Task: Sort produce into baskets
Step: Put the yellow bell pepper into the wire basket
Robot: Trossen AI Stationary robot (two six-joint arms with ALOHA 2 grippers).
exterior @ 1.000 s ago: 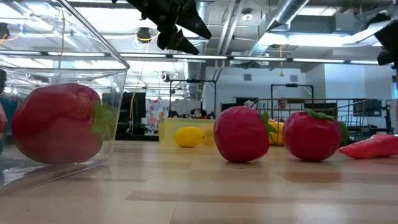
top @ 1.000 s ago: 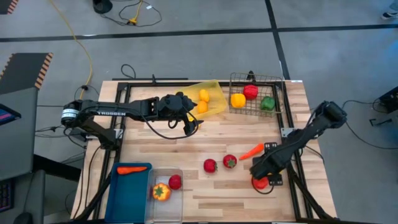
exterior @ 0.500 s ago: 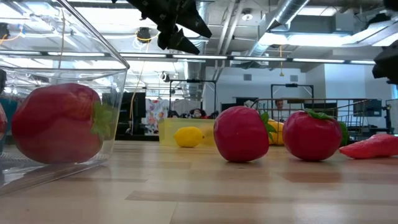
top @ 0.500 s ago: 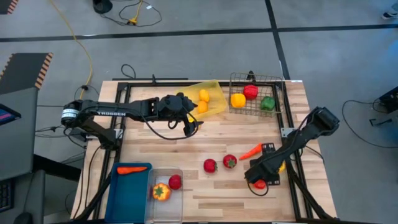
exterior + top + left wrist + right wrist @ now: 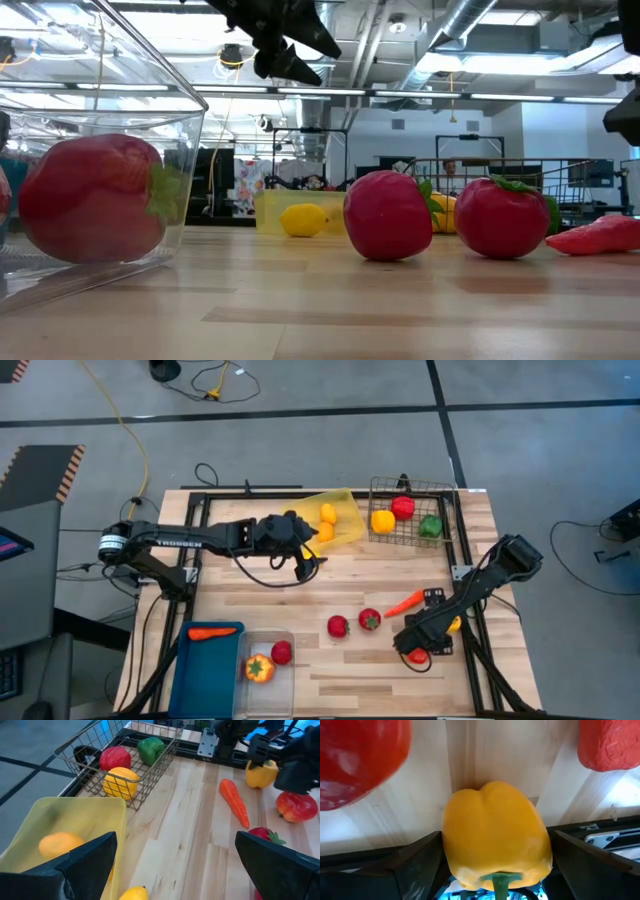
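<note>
My right gripper (image 5: 440,630) is open and low at the table's right edge. Its fingers stand on either side of a yellow pepper (image 5: 496,835) that lies on the wood by the black rail. A red pepper (image 5: 418,656) and an orange carrot (image 5: 404,603) lie close by. Two red tomatoes (image 5: 338,626) (image 5: 370,619) lie mid-table. My left gripper (image 5: 305,532) is open and empty, raised beside the yellow tray (image 5: 345,500), which holds two lemons (image 5: 328,513). My right gripper comes at the yellow pepper from above, with one finger (image 5: 415,865) on each of its sides. The pepper lies on the table with its green stem (image 5: 499,882) toward the rail. I cannot tell whether the fingers touch it.
The wire mesh basket (image 5: 445,490) at the far right holds a yellow, a red and a green pepper. The blue bin (image 5: 205,675) at the near left holds a carrot. The clear bin (image 5: 270,695) beside it holds an orange-yellow pepper and a tomato. Black frame rails run along the table's edges.
My right arm has gone a little toward the table's left edge and lower over the two peppers. The yellow pepper now shows beside it and less of the red pepper shows.
</note>
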